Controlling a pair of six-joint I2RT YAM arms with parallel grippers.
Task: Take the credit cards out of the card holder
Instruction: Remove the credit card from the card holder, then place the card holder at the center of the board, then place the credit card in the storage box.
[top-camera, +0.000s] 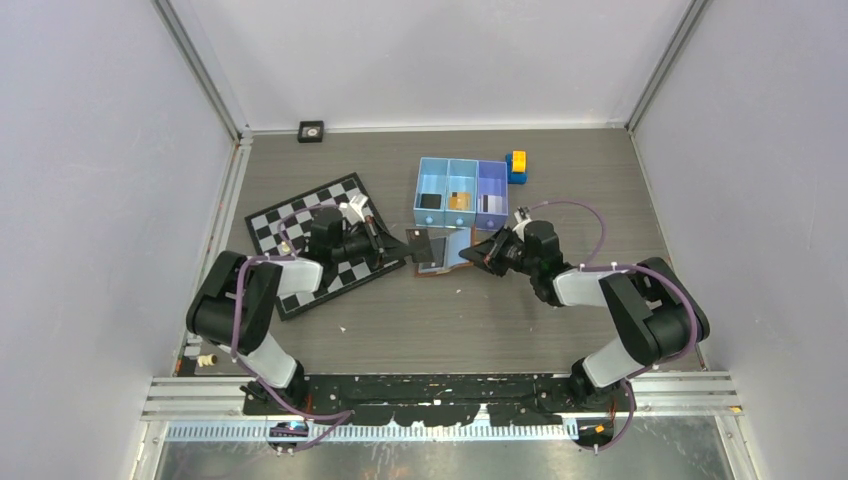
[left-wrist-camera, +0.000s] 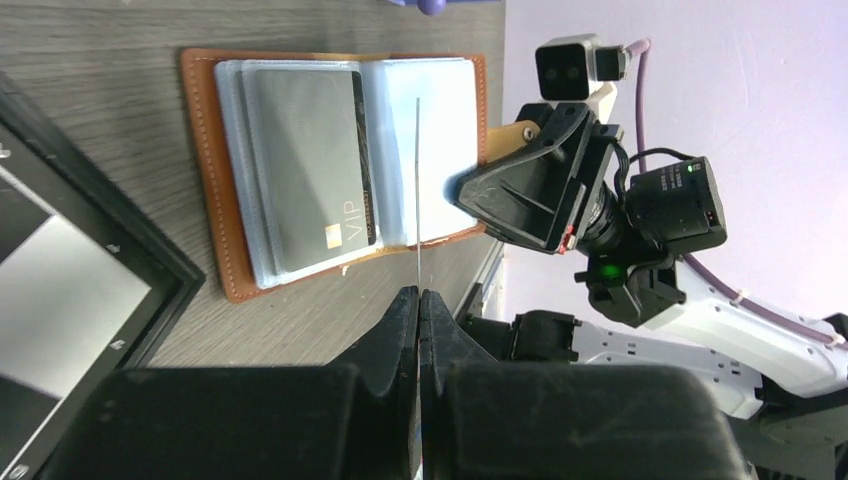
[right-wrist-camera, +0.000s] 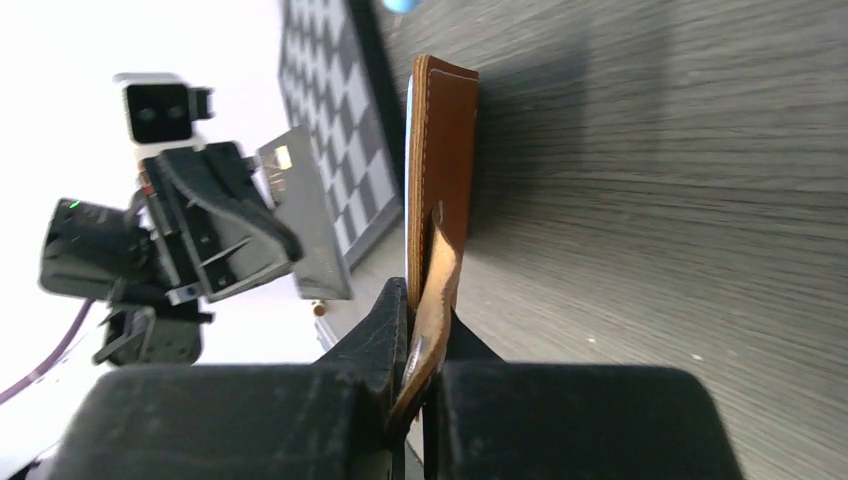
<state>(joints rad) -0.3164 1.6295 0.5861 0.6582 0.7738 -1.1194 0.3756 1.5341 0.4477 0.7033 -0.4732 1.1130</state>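
Observation:
The brown card holder (top-camera: 457, 250) is open, held up off the table, pale blue sleeves up. In the left wrist view, the card holder (left-wrist-camera: 215, 170) has a grey VIP card (left-wrist-camera: 310, 165) in its left sleeve. My left gripper (left-wrist-camera: 418, 293) is shut on a thin card seen edge-on (left-wrist-camera: 417, 190), held above the holder. From above, that card (top-camera: 426, 243) looks dark, just ahead of my left gripper (top-camera: 390, 240). In the right wrist view it is a grey card (right-wrist-camera: 305, 215). My right gripper (right-wrist-camera: 425, 310) is shut on the holder's brown strap and edge (right-wrist-camera: 440, 180); from above, my right gripper (top-camera: 478, 254) is at the holder's right side.
A blue three-compartment tray (top-camera: 418, 190) stands behind the holder, with a card lying in each compartment. A yellow-and-blue block (top-camera: 516, 165) sits at its right end. A black-and-white chessboard (top-camera: 300, 215) lies under my left arm. A small black object (top-camera: 311, 131) sits by the back wall.

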